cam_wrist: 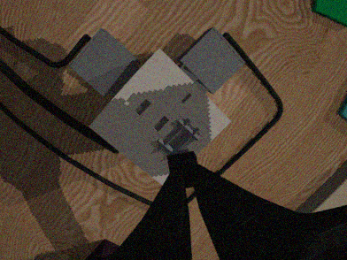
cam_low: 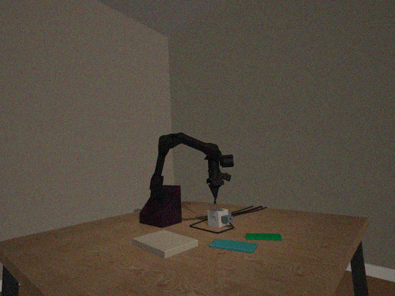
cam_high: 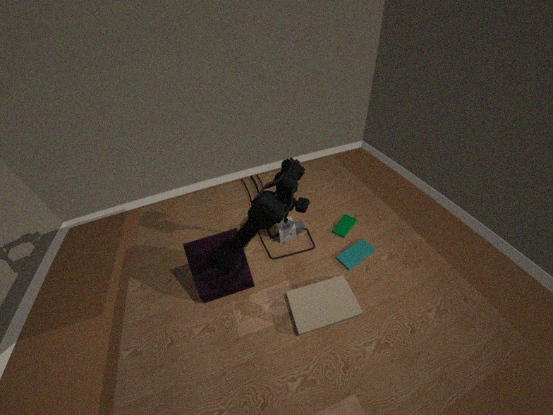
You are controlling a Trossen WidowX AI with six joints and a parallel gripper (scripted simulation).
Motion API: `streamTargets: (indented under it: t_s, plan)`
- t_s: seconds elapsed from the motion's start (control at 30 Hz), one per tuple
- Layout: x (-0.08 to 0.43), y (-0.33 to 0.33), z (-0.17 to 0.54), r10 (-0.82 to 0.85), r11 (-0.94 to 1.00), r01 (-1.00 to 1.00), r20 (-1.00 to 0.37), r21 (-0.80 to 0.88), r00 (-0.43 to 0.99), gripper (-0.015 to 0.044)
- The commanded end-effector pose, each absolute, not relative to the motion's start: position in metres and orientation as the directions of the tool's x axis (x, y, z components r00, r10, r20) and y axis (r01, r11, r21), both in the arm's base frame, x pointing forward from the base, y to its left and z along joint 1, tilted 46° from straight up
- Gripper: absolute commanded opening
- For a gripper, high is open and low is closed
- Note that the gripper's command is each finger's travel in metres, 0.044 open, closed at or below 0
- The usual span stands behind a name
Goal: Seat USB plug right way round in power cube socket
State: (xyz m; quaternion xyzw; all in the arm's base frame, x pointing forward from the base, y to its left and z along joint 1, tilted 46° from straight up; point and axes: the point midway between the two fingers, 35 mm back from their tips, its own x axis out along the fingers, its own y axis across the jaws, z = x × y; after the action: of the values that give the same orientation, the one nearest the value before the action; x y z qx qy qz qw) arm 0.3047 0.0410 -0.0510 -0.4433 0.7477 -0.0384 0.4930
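Two fingers of my hand [cam_wrist: 184,160] pinch the USB plug [cam_wrist: 179,136], lifted just above the power cube [cam_low: 217,217] so I can turn it round before reseating.

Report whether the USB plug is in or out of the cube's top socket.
Out. In the exterior view the tool, shut on the USB plug, hangs above the power cube with a gap between them.

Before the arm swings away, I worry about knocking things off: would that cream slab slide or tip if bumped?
The cream slab lies flat and low, so it would likely slide, not tip. It looks thick and stiff, probably fairly heavy. It sits well inside the table edge, apart from the gripper, which is shut on the plug.
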Motion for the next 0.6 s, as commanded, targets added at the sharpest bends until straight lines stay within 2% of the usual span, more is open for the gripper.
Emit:
streamTargets:
  t_s: [0.0,0.57]
  plan:
    - [0.3038,0.0405,-0.0512,-0.701,0.643,-0.536,-0.702,-0.548,-0.123,0.0]
    - [0.3038,0.0405,-0.0512,-0.701,0.713,-0.124,-0.702,-0.69,-0.123,0.0]
